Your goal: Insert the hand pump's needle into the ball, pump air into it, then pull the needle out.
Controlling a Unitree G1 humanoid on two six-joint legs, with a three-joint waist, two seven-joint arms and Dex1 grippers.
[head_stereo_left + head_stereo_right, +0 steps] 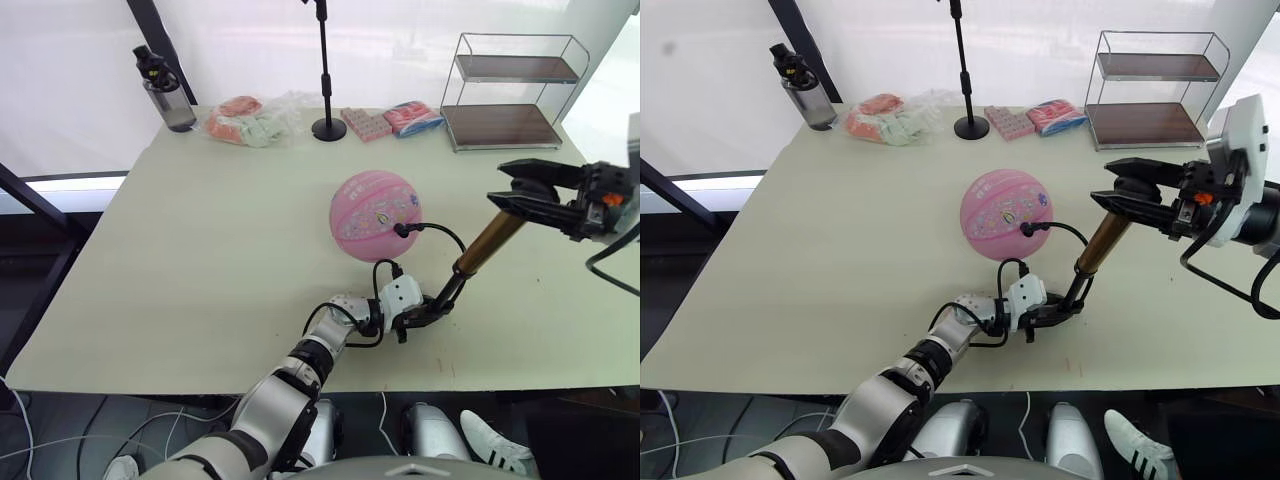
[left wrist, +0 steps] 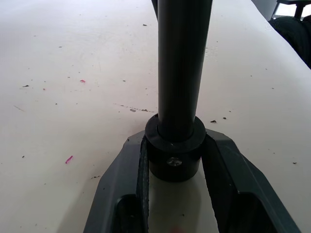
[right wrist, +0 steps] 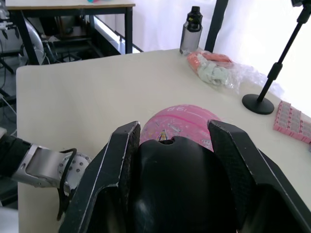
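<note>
Nearest to the camera, the left tool [image 1: 428, 313] lies low on the tabletop [image 1: 200, 260] and is clenched on the black lower end of the hand pump [image 1: 478, 253], as the left wrist view shows the two fingers [image 2: 133, 165] pressed on both sides of the black collar. From there the pump leans up and to the right, its gold barrel rising to the black handle, and the right tool [image 1: 515, 190] is closed around this handle; in the right wrist view the rounded black handle sits between the two fingers [image 3: 121, 160]. The thin black hose [image 1: 445, 235] makes a loop from the pump to the pink ball [image 1: 375, 215], which rests near the middle of the tabletop, and the fitting touches the ball on its right side, so the needle seems already inside, though the pin itself is too small to see. I judge that the step in hand is the pumping. To do it well, the left tool should keep the base fixed and not slide, while the right tool moves the handle straight along the axis of the barrel. Any sideways pull could drag the hose and roll the ball or draw the needle out too soon.
</note>
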